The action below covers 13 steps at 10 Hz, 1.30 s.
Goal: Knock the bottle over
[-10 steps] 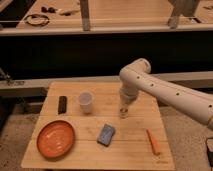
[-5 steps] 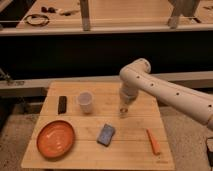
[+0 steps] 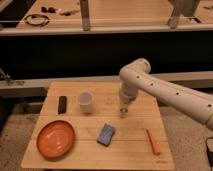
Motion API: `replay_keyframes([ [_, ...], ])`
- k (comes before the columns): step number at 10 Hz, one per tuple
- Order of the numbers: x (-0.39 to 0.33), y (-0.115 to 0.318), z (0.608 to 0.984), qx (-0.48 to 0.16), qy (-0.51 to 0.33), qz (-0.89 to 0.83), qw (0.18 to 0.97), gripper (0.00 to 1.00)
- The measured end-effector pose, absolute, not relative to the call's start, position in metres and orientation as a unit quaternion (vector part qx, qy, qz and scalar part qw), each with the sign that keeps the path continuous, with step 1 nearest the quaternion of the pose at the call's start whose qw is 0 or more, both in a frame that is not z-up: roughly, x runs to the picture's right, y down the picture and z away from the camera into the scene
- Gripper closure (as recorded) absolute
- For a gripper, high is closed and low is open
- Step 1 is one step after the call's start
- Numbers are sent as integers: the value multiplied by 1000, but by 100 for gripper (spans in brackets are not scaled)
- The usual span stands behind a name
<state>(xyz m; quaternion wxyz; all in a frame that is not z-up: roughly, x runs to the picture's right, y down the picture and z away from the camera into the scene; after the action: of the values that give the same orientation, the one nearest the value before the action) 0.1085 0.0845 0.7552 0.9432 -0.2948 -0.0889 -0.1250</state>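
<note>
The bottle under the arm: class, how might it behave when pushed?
Slim and upright, the bottle probably tips rather than slides. Small, so likely light. Once down it may roll. The gripper, nearly shut, hangs well above the table.

White arm (image 3: 165, 92) bent at elbow; nearly closed pincer (image 3: 123, 111) hangs below, pointing down.

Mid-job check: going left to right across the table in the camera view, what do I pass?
orange plate → white cup → blue sponge → gripper, held well above the table just right of the cup → orange stick, furthest right.
</note>
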Motion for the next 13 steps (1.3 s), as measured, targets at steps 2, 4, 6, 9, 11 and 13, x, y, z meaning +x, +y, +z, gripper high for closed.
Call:
replay_keyframes([
  [2, 108, 85, 755, -296, -90, -124, 943, 95],
  [4, 107, 85, 755, -296, -92, -122, 943, 95],
  [6, 106, 84, 755, -297, -94, -120, 943, 95],
  [9, 105, 85, 755, -298, -97, -116, 942, 95],
  [11, 104, 85, 755, -298, -98, -114, 942, 95],
  [13, 103, 85, 755, -299, -99, -112, 942, 95],
])
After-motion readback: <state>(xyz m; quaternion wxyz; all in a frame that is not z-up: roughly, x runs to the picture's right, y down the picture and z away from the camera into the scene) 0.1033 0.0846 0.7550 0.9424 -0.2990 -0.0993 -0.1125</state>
